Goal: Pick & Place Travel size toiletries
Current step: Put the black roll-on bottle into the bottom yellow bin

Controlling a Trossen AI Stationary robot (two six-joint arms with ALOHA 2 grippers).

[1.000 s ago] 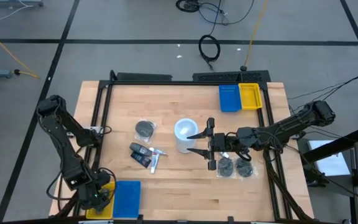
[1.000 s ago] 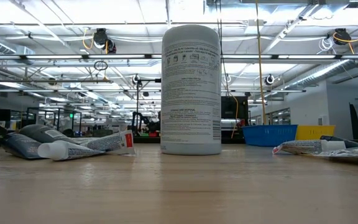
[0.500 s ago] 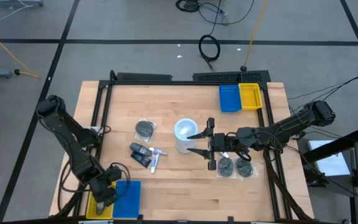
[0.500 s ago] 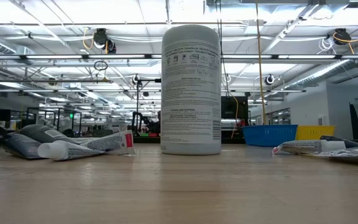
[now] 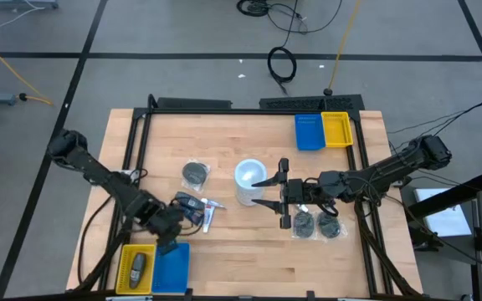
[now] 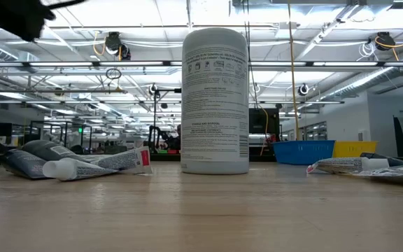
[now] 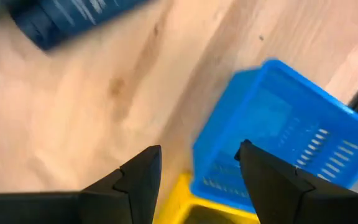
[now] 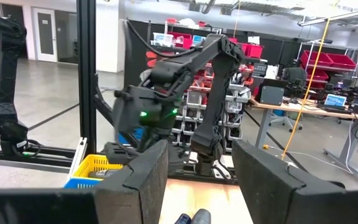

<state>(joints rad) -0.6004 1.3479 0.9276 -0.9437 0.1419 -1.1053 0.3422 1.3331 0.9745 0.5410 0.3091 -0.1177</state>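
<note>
My left gripper (image 5: 171,236) (image 7: 197,154) is open and hovers low over the table's near left, between the blue tray (image 5: 171,267) (image 7: 278,143) and a pile of small tubes and dark bottles (image 5: 195,209) (image 6: 68,165). One dark tube (image 7: 61,18) shows beyond its fingers. A dark item (image 5: 138,266) lies in the yellow tray (image 5: 125,269). A dark disc (image 5: 195,173) lies flat farther back. My right gripper (image 5: 268,192) (image 8: 199,149) is open, held level next to the white cylinder (image 5: 249,180) (image 6: 215,101). Two bagged dark discs (image 5: 317,225) lie beneath the right arm.
A second blue tray (image 5: 308,131) and yellow tray (image 5: 336,129) sit at the far right edge. The tall white cylinder stands upright mid-table. Bare wood lies along the near edge between the near-left trays and the bagged discs, and along the far left.
My left gripper has swung from over the near-left yellow tray toward the table's right and far side, ending beside the pile of tubes. A dark item now shows lying in the yellow tray. My right arm has kept still.
</note>
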